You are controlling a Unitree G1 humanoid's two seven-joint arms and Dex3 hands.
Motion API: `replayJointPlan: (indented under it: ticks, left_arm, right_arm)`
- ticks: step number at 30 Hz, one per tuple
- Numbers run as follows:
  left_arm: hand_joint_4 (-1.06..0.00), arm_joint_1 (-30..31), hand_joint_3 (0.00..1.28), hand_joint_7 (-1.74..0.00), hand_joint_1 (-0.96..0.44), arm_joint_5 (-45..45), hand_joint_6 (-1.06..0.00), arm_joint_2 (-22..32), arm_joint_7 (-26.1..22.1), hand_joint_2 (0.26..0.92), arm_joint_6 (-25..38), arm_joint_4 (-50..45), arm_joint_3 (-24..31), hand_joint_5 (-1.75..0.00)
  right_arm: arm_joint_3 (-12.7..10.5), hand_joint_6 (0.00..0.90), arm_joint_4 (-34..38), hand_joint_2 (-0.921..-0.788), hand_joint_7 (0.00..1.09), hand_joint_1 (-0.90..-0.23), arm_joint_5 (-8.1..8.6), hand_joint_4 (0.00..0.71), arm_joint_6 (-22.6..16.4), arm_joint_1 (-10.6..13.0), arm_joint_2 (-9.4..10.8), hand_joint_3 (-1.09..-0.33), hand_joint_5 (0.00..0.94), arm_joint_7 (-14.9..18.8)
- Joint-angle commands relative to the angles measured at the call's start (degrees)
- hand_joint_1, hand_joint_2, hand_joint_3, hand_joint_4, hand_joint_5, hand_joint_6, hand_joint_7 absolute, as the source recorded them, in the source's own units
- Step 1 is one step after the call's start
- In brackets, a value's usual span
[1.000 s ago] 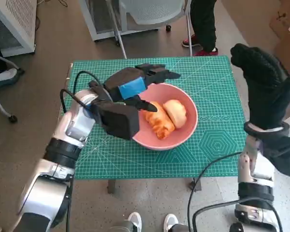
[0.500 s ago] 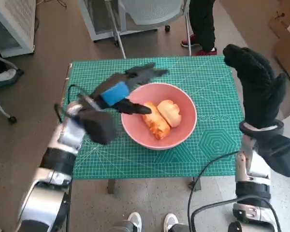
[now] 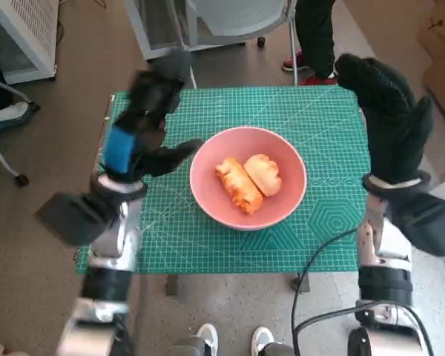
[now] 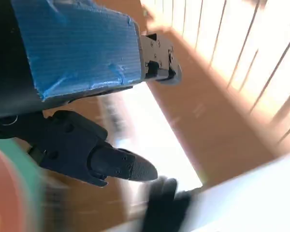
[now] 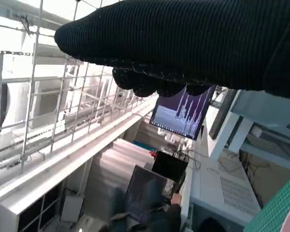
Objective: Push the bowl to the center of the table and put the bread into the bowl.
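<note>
The bowl (image 3: 248, 178) sits about mid-worktop (image 3: 208, 245), both bread pieces (image 3: 248, 180) inside it, lying side by side. Just left of the bowl, the left hand (image 3: 144, 122) is raised, fingers spread, empty. Right of the bowl, the right hand (image 3: 382, 111) is lifted, holding nothing.

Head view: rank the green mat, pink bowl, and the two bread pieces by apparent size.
1. Green mat.
2. Pink bowl.
3. The long bread and the round bread look about alike, too close to rank; both lie inside the bowl.
</note>
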Motion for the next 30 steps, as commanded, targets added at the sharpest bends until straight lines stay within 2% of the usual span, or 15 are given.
replayJointPlan:
  ticks: [1, 15, 30]
  left_arm:
    - [-0.09, 2.1, 0.23, -0.57, -0.56, -1.1, 0.00, -1.0, 0.1, 0.921, 1.0, -3.1, 1.7, 0.00]
    - [-0.03, 4.9, 0.25, -0.49, -0.57, 1.0, 0.00, -0.9, -0.8, 0.921, 2.3, -8.1, 2.0, 0.00]
    - [-0.02, 3.8, 0.27, -0.46, -0.55, 2.1, 0.00, -1.3, 0.4, 0.921, 5.1, -9.0, 2.3, 0.00]
  right_arm:
    - [0.2, 0.474, 2.0, -0.921, 0.00, -0.454, 0.55, 0.339, 0.0, -0.4, 0.4, -0.474, 0.001, 1.3]
    - [0.2, 0.481, 5.1, -0.921, 0.00, -0.451, 2.77, 0.343, 0.7, -3.6, 1.0, -0.455, 0.003, 4.4]
    - [0.2, 0.466, 4.7, -0.921, 0.00, -0.439, 3.24, 0.330, 2.4, -4.8, 1.8, -0.445, 0.000, 5.8]
